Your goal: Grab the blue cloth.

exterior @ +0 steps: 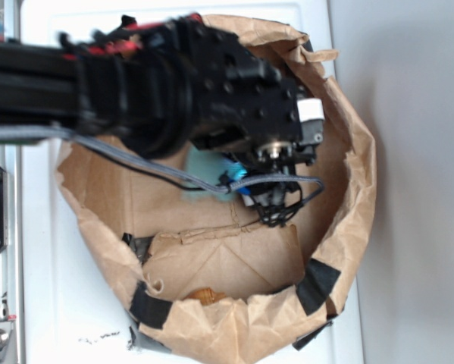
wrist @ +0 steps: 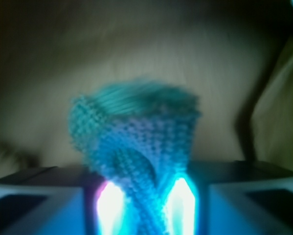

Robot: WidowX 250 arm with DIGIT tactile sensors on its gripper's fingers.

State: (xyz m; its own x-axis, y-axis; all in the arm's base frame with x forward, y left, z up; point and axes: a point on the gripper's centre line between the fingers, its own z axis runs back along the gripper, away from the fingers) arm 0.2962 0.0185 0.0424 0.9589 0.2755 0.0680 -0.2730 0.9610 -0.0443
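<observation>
Now blue cloth between fingers

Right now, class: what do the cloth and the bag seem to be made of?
Cloth: teal-blue, seemingly knitted or looped terry fabric, matte; visible nubby rows of loops. Bag: brown paper, matte; creased, torn rim, patched with black tape.

A looped, rough terry weave is shown by the pale teal-blue cloth at the centre of the wrist view. The crumpled brown paper bag is seen matt and creased, patched at its lower rim with matt black tape.
</observation>
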